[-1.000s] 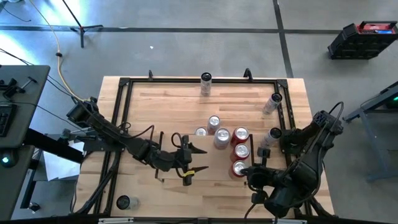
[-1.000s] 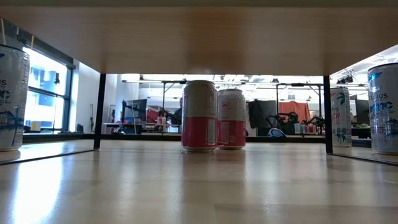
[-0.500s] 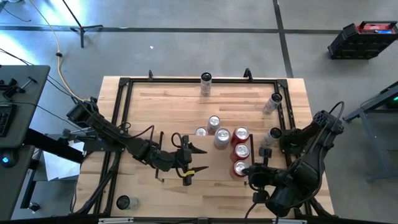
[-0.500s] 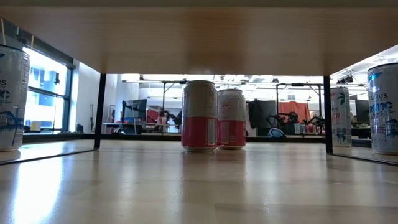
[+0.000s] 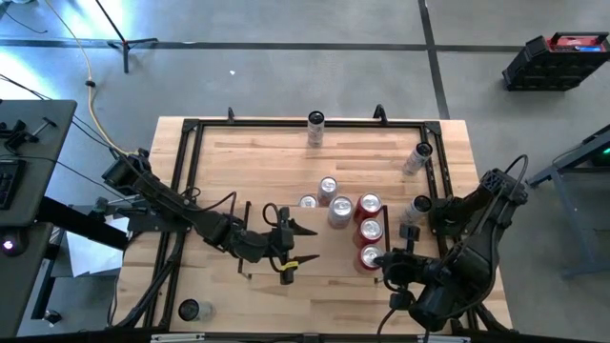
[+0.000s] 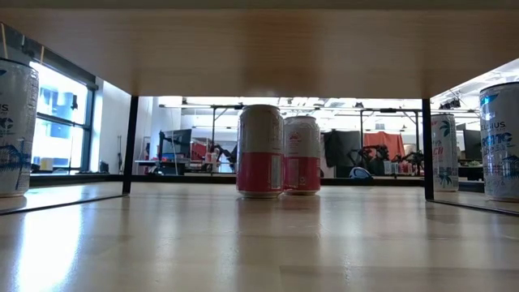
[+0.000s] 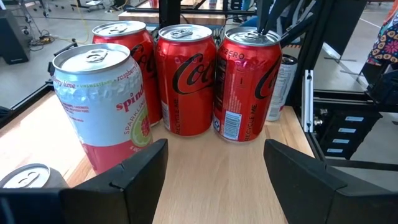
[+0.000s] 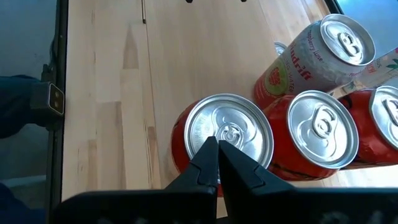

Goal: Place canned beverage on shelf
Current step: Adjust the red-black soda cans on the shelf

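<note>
High view: I see the left end effector point(image 5: 292, 250) fingers apart, empty, above the shelf point(image 5: 248, 157); right end effector point(image 8: 217, 157) fingers together above the nearest Coca-Cola can point(image 8: 227, 134).

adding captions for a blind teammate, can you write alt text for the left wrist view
Three red Coca-Cola cans stand in a tight row on the light-wood shelf, with a white-and-pink Spindrift can nearer and beside them. The left claw is open and empty, its two dark fingers framing the view short of the cans.
</note>
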### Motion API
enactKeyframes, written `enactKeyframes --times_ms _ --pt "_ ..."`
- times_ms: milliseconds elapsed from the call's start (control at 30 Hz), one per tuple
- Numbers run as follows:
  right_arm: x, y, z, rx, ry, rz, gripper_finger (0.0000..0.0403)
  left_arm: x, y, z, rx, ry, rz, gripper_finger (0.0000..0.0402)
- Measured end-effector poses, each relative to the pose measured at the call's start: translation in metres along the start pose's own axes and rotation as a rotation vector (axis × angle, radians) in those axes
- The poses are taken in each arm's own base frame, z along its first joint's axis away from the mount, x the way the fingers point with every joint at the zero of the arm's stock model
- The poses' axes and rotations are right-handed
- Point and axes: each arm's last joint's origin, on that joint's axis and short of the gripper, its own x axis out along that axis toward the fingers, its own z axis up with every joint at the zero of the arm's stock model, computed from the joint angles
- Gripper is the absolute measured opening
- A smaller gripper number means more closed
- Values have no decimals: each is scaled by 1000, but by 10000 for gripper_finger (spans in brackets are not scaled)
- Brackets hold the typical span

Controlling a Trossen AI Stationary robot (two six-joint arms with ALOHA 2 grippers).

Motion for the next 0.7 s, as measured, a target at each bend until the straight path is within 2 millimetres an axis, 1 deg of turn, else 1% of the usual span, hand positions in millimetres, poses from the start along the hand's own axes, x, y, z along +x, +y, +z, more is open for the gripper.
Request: enactKeyframes --times_ms 200,333,533,700 --pt "-8 1 3 -15 3 38 0 0 0 0 0 0 0 255" --pt "-12 1 6 -32 -38 40 0 0 0 0 0 0 0 255" --pt "-10 -2 10 -26 -70 0 0 0 0 0 -1 0 1 255" --pt "-9 -1 10 -29 -55 18 0 -1 -1 0 0 0 -2 255"
